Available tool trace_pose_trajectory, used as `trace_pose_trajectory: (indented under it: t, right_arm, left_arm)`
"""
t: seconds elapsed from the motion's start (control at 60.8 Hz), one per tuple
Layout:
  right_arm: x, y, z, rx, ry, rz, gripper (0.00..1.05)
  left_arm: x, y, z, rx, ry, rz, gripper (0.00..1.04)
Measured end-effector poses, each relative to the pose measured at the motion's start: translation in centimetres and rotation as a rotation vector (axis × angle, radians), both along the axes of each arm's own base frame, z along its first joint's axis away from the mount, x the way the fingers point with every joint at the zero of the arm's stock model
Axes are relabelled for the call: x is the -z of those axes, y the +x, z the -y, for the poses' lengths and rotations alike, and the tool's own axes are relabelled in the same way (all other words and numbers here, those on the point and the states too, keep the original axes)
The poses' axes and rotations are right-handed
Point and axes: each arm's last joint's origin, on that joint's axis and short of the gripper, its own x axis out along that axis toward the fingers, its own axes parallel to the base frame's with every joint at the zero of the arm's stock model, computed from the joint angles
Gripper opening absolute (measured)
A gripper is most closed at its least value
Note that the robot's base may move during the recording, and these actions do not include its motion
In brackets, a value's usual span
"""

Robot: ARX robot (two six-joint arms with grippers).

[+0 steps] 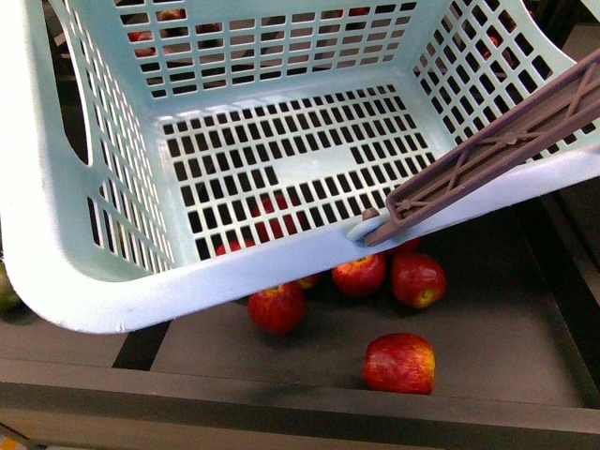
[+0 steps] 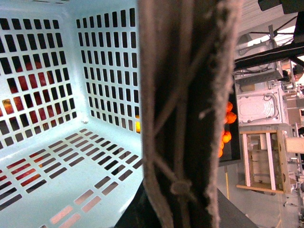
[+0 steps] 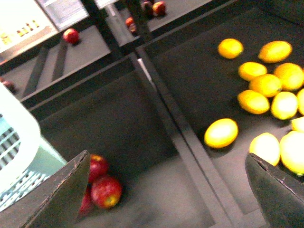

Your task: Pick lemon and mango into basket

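The light aqua basket (image 1: 281,169) fills the front view, lifted and tilted over a dark bin, and its inside is empty. Its brown handle (image 1: 506,141) lies across the right rim. In the left wrist view that handle (image 2: 185,118) runs straight through my left gripper (image 2: 178,211), which is shut on it, beside the basket's slotted floor (image 2: 71,156). My right gripper (image 3: 171,199) is open and empty above the divider between two bins. Several lemons lie in one bin; the nearest lemon (image 3: 221,133) is just beyond one finger (image 3: 280,194). The mango is out of view.
Red apples (image 1: 399,363) lie in the bin under the basket, and two of them (image 3: 106,191) show by the right gripper's other finger (image 3: 61,194). A raised divider (image 3: 180,137) separates the apple bin from the lemon bin. A corner of the basket (image 3: 19,142) shows at the edge.
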Motion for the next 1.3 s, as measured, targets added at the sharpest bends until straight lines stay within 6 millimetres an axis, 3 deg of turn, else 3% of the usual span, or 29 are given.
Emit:
trace_pose_trajectory:
  t: [0.115,0.263,0.477,0.773,1.3]
  right_arm:
    - [1.3,4.3,2.5,0.066,0.094,-0.099,0.96]
    - [5.5,10.0,6.0,0.197,0.271,-0.321,0.96]
    - [9.8,15.1,9.1,0.326,0.433,-0.451,0.96]
    - [13.2,18.4,9.6,0.395,0.544,-0.516,0.96]
    - [17.7,23.1,9.2,0.462,0.551,-0.598,0.96]
  left_arm:
    - [0.0,0.0,0.0,0.002,0.0,0.0,0.06]
    - [0.0,0.0,0.0,0.004,-0.002,-0.002,0.06]
    - [0.0,0.0,0.0,0.001,0.0,0.001,0.06]
    - [0.0,0.0,0.0,0.001,-0.001,-0.001,0.06]
    - [0.0,0.0,0.0,0.003,-0.001,-0.001,0.06]
